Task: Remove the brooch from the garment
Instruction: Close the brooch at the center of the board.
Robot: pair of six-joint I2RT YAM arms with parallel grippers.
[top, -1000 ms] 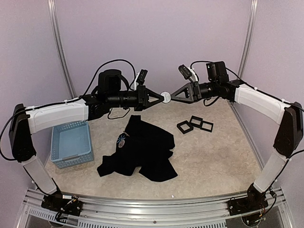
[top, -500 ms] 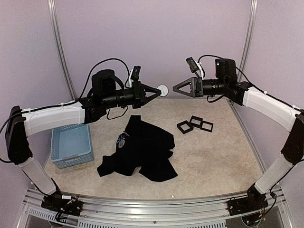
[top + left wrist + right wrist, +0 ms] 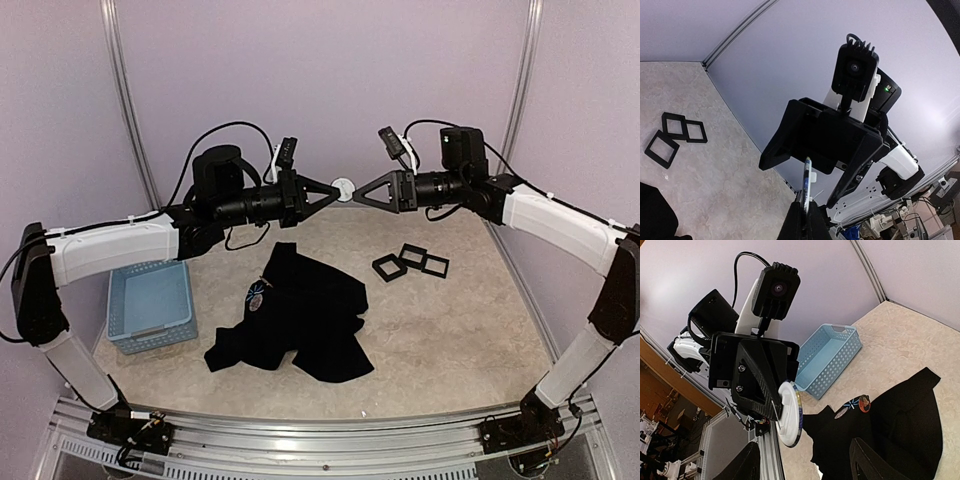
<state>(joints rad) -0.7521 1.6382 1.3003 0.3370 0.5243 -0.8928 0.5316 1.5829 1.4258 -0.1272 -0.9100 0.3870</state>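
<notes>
The black garment (image 3: 305,318) lies crumpled on the table, with a blue mark (image 3: 258,293) at its neck. It also shows in the right wrist view (image 3: 905,430), with two small round badges (image 3: 863,402) on it. My left gripper (image 3: 331,194) is high in the air, shut on a round, white-backed brooch (image 3: 345,189). In the left wrist view the brooch (image 3: 806,181) stands edge-on between my shut fingers (image 3: 796,222). My right gripper (image 3: 360,193) faces it tip to tip, open. Its jaws stand wide apart in the right wrist view (image 3: 805,460), just short of the brooch (image 3: 789,412).
A light-blue basket (image 3: 150,300) stands left of the garment and shows in the right wrist view (image 3: 832,357). Three black square frames (image 3: 410,260) lie at the back right of the table, also in the left wrist view (image 3: 675,135). Purple walls enclose the table.
My right gripper drew back to the right half a second ago and has now come back left, close to the brooch. My left gripper keeps hold of the brooch.
</notes>
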